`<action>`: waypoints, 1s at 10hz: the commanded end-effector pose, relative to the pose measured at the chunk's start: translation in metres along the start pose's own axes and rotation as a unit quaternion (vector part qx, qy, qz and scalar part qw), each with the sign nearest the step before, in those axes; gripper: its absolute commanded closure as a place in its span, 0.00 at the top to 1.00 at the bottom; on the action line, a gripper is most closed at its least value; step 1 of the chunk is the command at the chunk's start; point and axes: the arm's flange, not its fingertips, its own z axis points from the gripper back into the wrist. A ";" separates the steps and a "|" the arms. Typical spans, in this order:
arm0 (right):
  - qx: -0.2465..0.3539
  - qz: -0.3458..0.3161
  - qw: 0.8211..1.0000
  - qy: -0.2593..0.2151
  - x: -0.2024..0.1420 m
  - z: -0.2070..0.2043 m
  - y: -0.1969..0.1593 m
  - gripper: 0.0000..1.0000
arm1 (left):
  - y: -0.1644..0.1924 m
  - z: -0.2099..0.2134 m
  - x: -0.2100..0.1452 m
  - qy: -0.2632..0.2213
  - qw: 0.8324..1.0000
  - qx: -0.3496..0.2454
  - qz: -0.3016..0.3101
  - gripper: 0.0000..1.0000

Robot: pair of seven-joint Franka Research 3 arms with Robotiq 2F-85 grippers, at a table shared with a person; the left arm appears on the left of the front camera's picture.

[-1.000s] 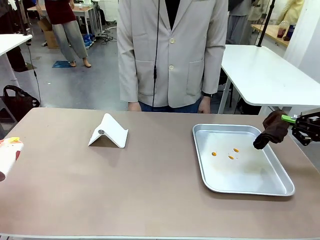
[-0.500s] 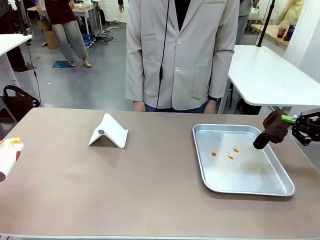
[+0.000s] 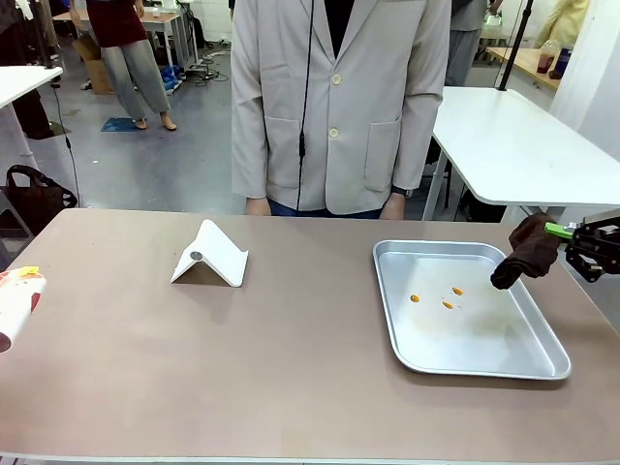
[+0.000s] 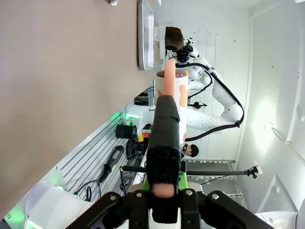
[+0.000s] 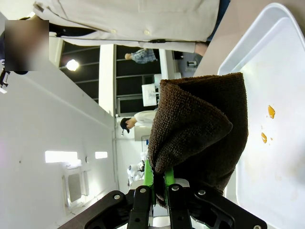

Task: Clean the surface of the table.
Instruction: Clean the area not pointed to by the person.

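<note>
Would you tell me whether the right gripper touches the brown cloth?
Touching: the right wrist view shows the right gripper shut on the brown cloth, whose lower end is clamped in it.

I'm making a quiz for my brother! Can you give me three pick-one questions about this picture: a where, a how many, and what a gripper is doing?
1. Where are the orange spots? A. on the floor B. in the metal tray C. on a jacket
2. How many spots? A. one B. six C. three
3. The right gripper is: A. shut on the brown cloth B. open and empty C. holding a spoon
Answers: B, they lie inside the tray's rim; C, three show; A, its fingers pinch the cloth.
</note>
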 end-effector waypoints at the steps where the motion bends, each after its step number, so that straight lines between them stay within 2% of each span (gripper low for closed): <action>1: 0.011 -0.003 1.000 -0.005 0.001 -0.002 0.006 0.00 | -0.003 -0.002 -0.001 0.002 1.000 -0.003 -0.002 0.21; 4: 0.011 -0.003 1.000 -0.005 0.001 -0.002 0.006 0.00 | -0.003 -0.002 -0.001 0.002 1.000 -0.003 -0.002 0.21; 5: 0.000 0.000 1.000 0.000 0.000 0.000 0.000 0.10 | -0.003 -0.002 -0.001 0.002 1.000 -0.003 -0.002 0.21; 6: -0.027 0.014 0.999 0.040 -0.003 -0.013 0.009 0.10 | -0.003 -0.002 -0.001 0.002 1.000 -0.003 -0.002 0.21; 8: -0.120 0.075 0.983 0.120 -0.005 -0.034 0.031 0.10 | -0.003 -0.002 -0.001 0.002 1.000 -0.003 -0.002 0.21; 9: -0.186 0.107 0.967 0.137 -0.006 -0.050 0.040 0.10 | -0.003 -0.002 -0.001 0.002 1.000 -0.003 -0.002 0.21; 10: -0.256 0.138 0.948 0.129 -0.007 -0.064 0.045 0.10 | -0.003 -0.002 -0.001 0.002 1.000 -0.003 -0.002 0.21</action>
